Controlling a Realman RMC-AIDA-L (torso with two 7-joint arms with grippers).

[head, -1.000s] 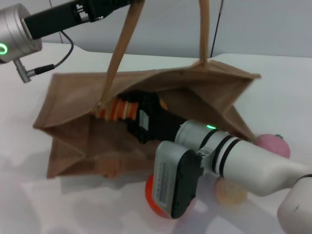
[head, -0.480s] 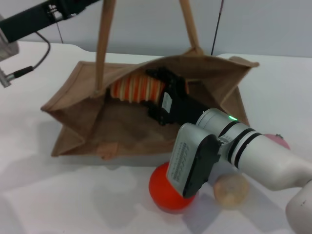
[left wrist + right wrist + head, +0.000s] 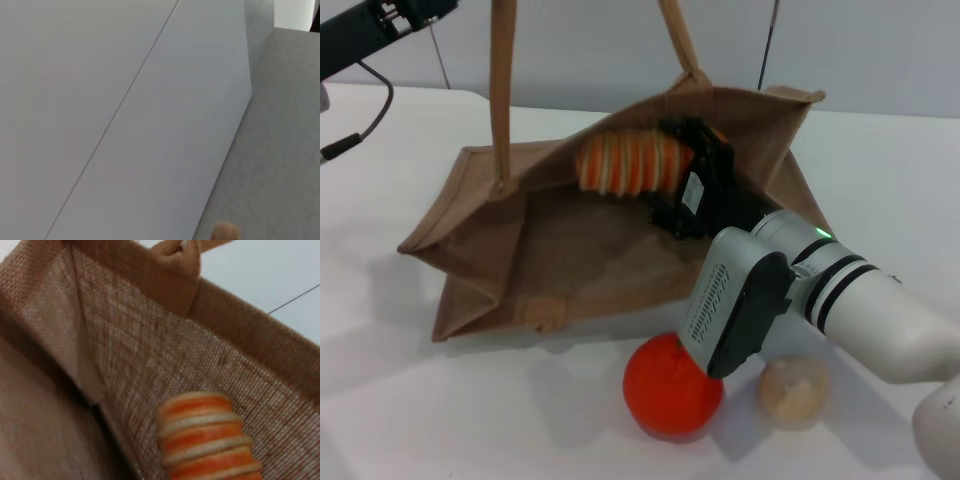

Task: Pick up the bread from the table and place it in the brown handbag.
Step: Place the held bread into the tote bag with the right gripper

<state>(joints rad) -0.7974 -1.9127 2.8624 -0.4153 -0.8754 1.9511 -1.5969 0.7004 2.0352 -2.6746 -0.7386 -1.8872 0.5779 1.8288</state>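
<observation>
the right gripper [image 3: 672, 180] had its jaws open at one end of the bread [image 3: 632, 163], inside the brown handbag [image 3: 560, 255]. the loaf looked light, ridged and grippy. left jaws: cannot tell.

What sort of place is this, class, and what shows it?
Probably a robot test bench, not a home: a plain white table, bare grey walls, and toy foods like the bread going into a brown handbag.

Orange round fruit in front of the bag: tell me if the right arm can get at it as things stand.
Probably not right away. The right gripper is inside the brown handbag, open at the bread. The orange fruit lies beneath that arm's wrist, outside the bag.
</observation>
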